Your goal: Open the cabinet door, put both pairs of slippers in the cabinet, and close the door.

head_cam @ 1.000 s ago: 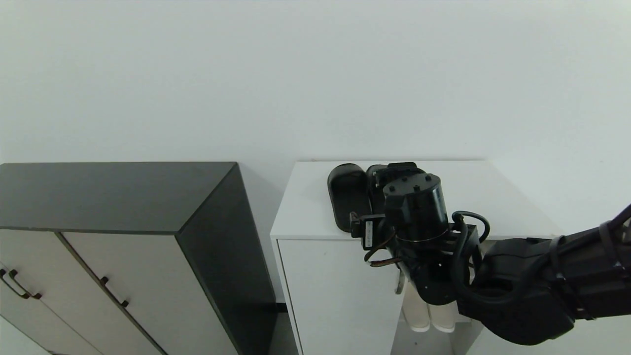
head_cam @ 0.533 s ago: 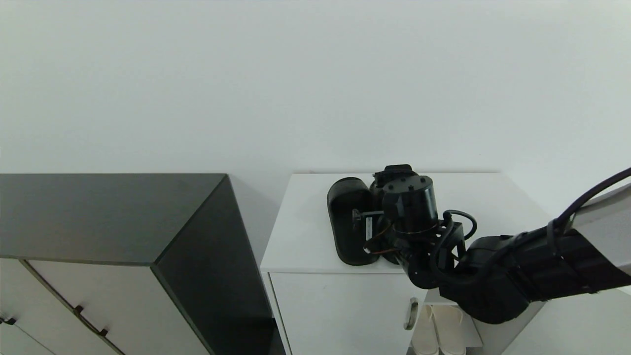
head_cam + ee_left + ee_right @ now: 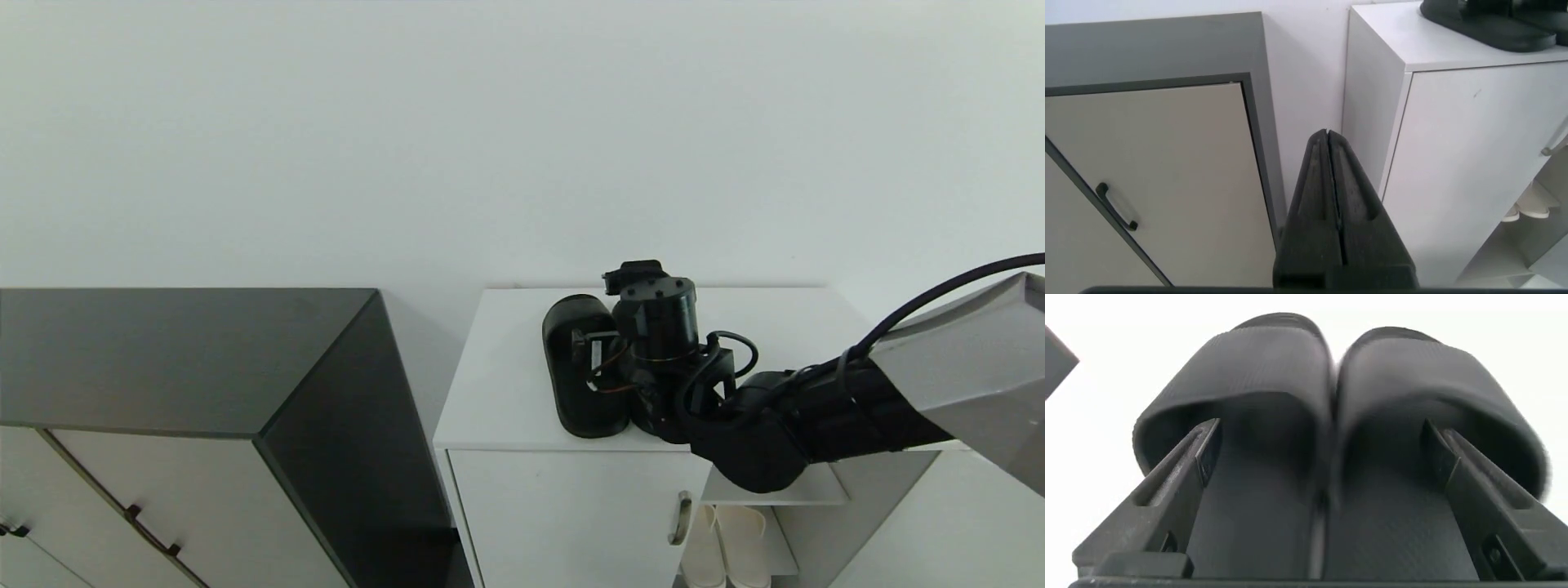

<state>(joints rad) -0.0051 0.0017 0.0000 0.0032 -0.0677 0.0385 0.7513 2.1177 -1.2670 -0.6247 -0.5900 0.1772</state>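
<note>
Black slippers (image 3: pixel 584 367): pair, side by side on top of the white cabinet (image 3: pixel 506 359). Right gripper (image 3: pixel 1321 434): fingers (image 3: pixel 1176 490) spread wide, one at each outer side of the pair; contact cannot be told. White slippers (image 3: pixel 722 535): on the shelf (image 3: pixel 775 490) in the cabinet's open compartment. Left gripper (image 3: pixel 1328 163): fingers pressed together, empty, low before the cabinet's side.

Of the black slippers (image 3: pixel 575 367), we see one mostly hidden behind the right arm (image 3: pixel 784 433). The white slippers (image 3: pixel 722 547) are cut off at the head view's lower edge.
</note>
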